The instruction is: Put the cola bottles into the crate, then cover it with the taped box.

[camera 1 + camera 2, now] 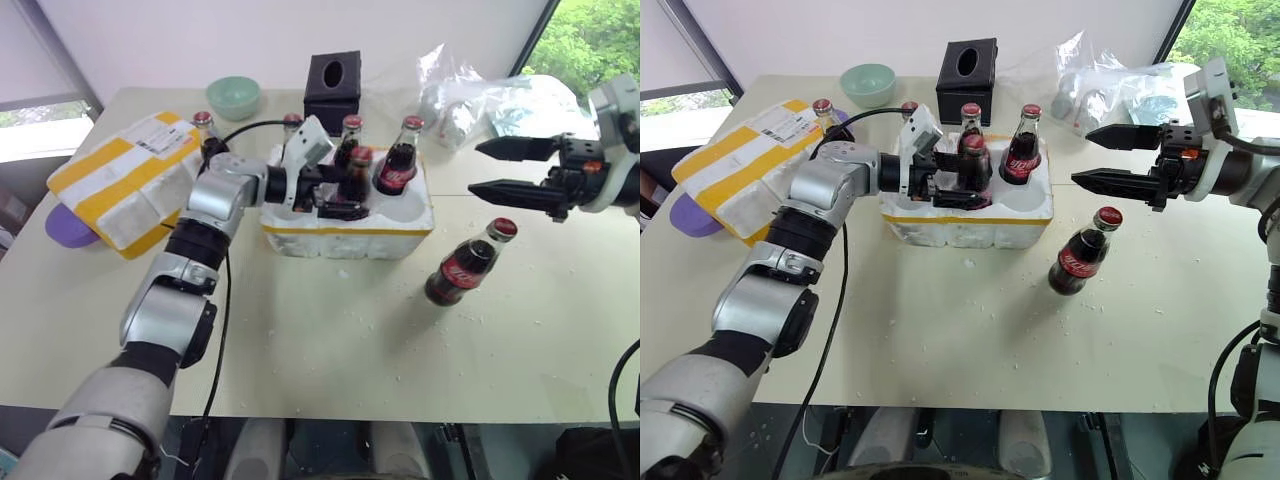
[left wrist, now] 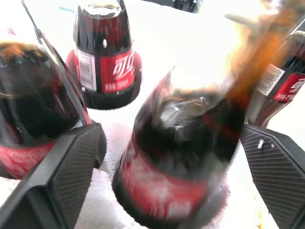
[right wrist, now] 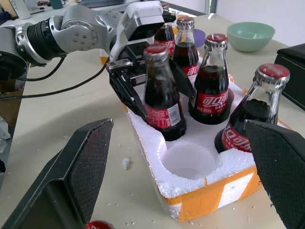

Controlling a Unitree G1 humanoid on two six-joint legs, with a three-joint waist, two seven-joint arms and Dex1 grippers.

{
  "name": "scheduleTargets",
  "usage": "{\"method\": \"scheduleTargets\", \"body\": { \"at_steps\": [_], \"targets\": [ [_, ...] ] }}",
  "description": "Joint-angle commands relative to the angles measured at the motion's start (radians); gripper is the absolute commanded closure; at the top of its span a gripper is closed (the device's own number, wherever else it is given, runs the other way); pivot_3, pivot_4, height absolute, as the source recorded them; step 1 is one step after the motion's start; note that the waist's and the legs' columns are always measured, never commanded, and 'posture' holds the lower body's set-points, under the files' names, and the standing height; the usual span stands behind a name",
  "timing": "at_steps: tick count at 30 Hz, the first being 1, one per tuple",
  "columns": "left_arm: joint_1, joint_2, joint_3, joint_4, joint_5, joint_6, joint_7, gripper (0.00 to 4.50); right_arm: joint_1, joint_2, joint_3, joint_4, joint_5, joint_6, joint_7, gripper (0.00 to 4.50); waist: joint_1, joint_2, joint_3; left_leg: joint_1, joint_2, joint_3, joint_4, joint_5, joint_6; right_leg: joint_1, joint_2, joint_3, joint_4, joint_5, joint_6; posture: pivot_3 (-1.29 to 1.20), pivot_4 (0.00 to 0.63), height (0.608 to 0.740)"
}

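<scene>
Here, left tool wide around a crated cola bottle (fingers apart), right tool wide.

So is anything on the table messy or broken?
Yes. Small white crumbs lie scattered on the table in front of the foam crate, as if bits had flaked off it. Two cola bottles stand on the table outside the crate, while two front wells are empty.
</scene>
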Motion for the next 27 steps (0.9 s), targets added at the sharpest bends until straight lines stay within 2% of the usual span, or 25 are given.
{"method": "scheduleTargets", "body": {
  "at_steps": [1, 8, 12, 16, 21, 27],
  "targets": [
    [0.019, 0.061, 0.067, -0.167, -0.055, 0.069, -0.011, 0.03, -0.021, -0.002, -0.025, -0.009, 0.015, -0.016, 0.005, 0.00, 0.000, 0.000, 0.000, 0.000, 0.000, 0.000, 0.000, 0.000, 0.000, 0.000, 0.000, 0.000, 0.000, 0.000, 0.000, 0.00, 0.150, 0.737],
    [0.201, 0.303, 0.266, -0.659, -0.222, 0.364, 0.066, 0.03, -0.016, 0.001, -0.026, 0.006, 0.014, -0.028, 0.015, 0.00, -0.005, 0.000, 0.000, 0.000, 0.000, -0.001, -0.001, 0.000, 0.000, 0.000, 0.000, 0.000, 0.000, 0.000, 0.000, 0.00, 0.150, 0.737],
    [0.359, 0.396, 0.393, -0.824, -0.252, 0.466, 0.187, 0.03, -0.002, 0.000, -0.034, 0.007, 0.014, -0.035, 0.020, 0.00, -0.002, 0.000, 0.000, 0.001, 0.001, -0.001, 0.000, 0.000, 0.000, 0.001, 0.000, 0.000, 0.000, 0.000, 0.000, 0.00, 0.150, 0.737],
    [0.484, 0.367, 0.523, -0.878, -0.195, 0.535, 0.438, 0.03, 0.013, -0.002, -0.044, 0.003, 0.018, -0.033, 0.023, 0.00, 0.006, 0.000, 0.000, 0.001, 0.000, -0.002, 0.000, 0.000, 0.000, 0.002, 0.000, 0.000, -0.001, 0.000, -0.001, 0.00, 0.150, 0.737],
    [0.454, 0.271, 0.516, -0.776, -0.112, 0.470, 0.668, 0.03, 0.015, 0.001, -0.043, 0.006, 0.017, -0.036, 0.022, 0.00, 0.009, 0.000, 0.000, 0.001, 0.000, -0.002, 0.001, 0.000, 0.000, 0.004, 0.000, -0.001, -0.002, 0.001, 0.000, 0.00, 0.150, 0.737],
    [0.384, 0.212, 0.449, -0.586, -0.067, 0.345, 0.721, 0.03, 0.009, 0.002, -0.041, 0.006, 0.020, -0.030, 0.019, 0.00, 0.003, 0.000, 0.000, 0.001, 0.000, -0.002, 0.001, 0.000, 0.000, 0.003, 0.001, -0.001, -0.002, 0.001, 0.000, 0.00, 0.150, 0.737]
  ]
}}
